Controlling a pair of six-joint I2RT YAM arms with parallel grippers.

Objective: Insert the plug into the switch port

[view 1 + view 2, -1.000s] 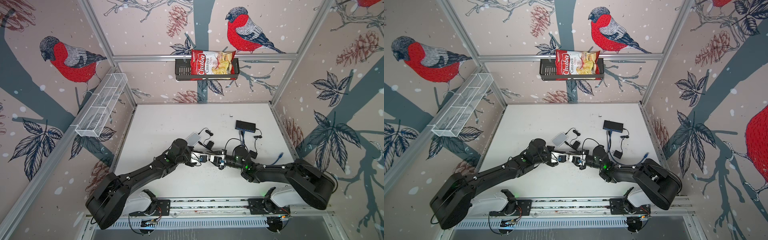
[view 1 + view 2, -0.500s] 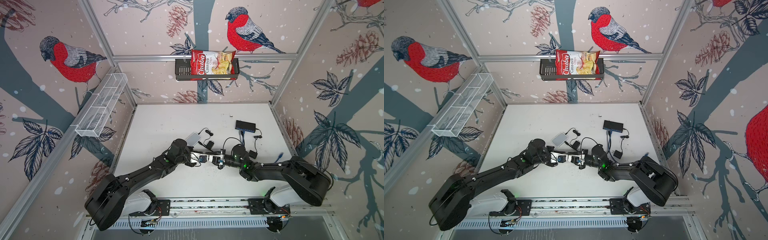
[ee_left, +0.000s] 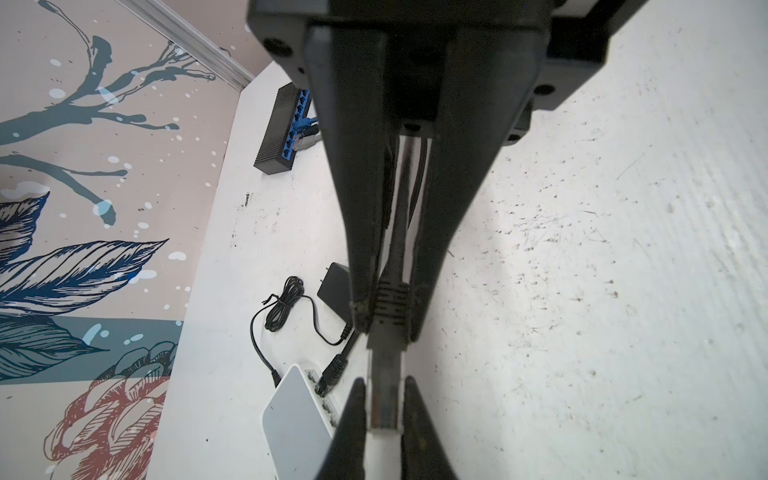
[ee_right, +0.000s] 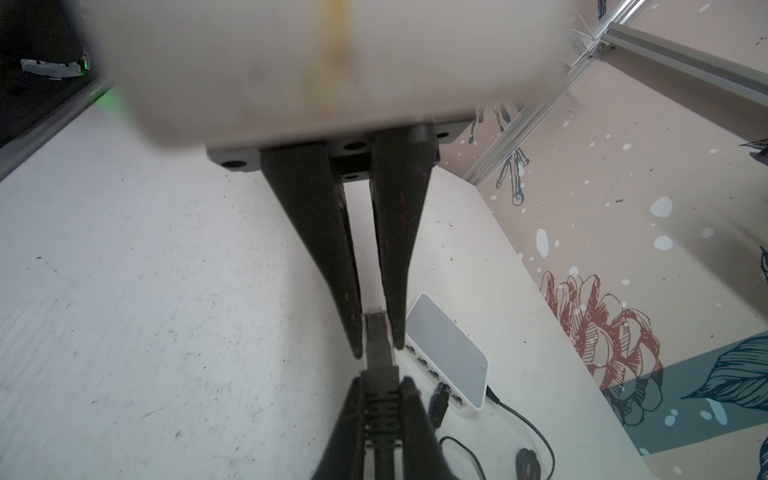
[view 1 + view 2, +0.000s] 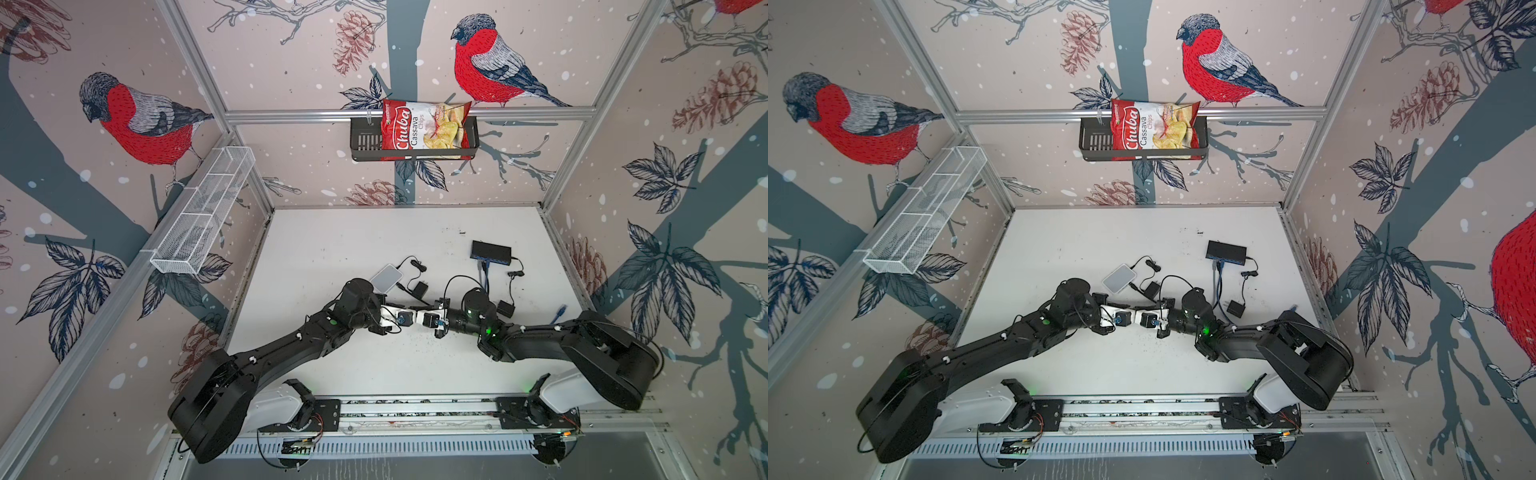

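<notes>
White table; black switch with blue ports far right; white switch; red chip bag; beige walls with red-breasted birds; dark grey plug.

Tabletop was matt white, rough, scratched and speckled. Plug was clear plastic, its boot ribbed black rubber-like. White switch was smooth satin plastic, black switch matt plastic. Chips bag was glossy foil, frame rail brushed metal.

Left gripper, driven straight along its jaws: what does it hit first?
The right gripper, facing it just ahead. Both hold the same black-booted, clear-tipped network plug: left gripper on the tip, right on the boot. Depth between them is unclear.
</notes>
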